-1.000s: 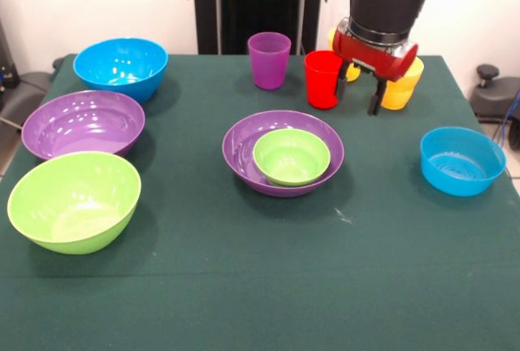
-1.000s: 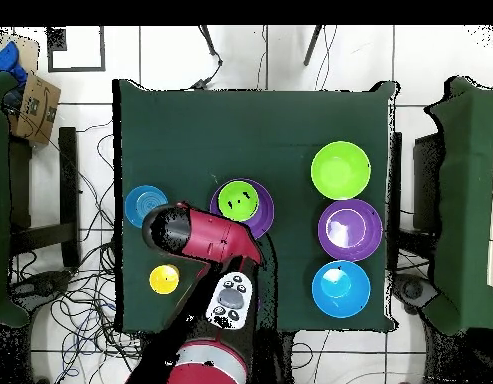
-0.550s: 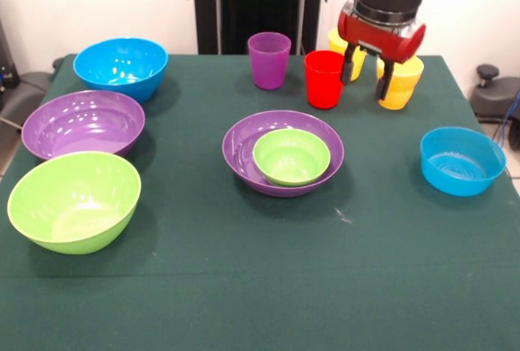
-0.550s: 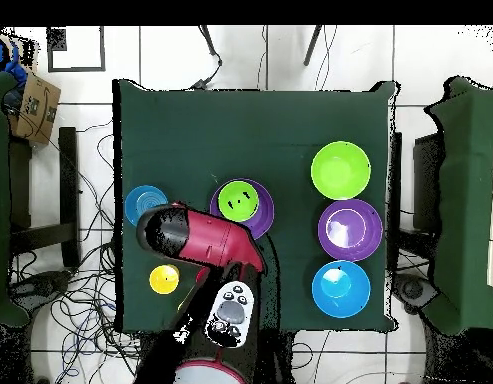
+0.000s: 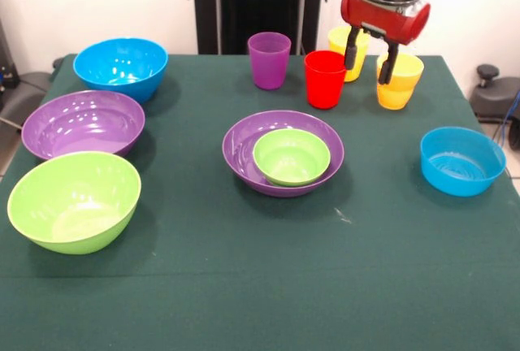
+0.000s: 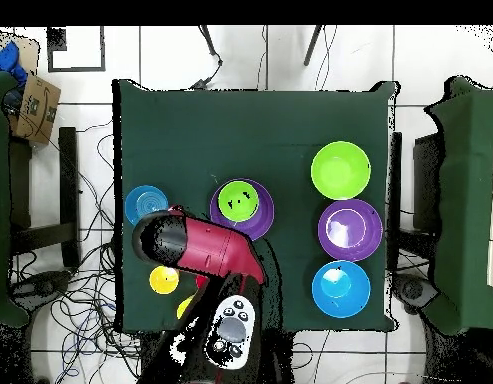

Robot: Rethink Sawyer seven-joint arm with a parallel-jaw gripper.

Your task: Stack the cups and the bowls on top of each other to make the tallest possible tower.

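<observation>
On the green desk (image 5: 244, 286), your tool (image 5: 369, 52) hangs released, empty, between the red cup (image 5: 324, 80) and the nearer yellow cup (image 5: 399, 81).

Dark green table cloth (image 5: 244, 286); purple cup (image 5: 269, 59), red cup (image 5: 325, 79), two yellow cups (image 5: 399, 80); bowls (image 5: 283, 153) purple, lime, blue; red-black gripper (image 5: 370, 57).
</observation>
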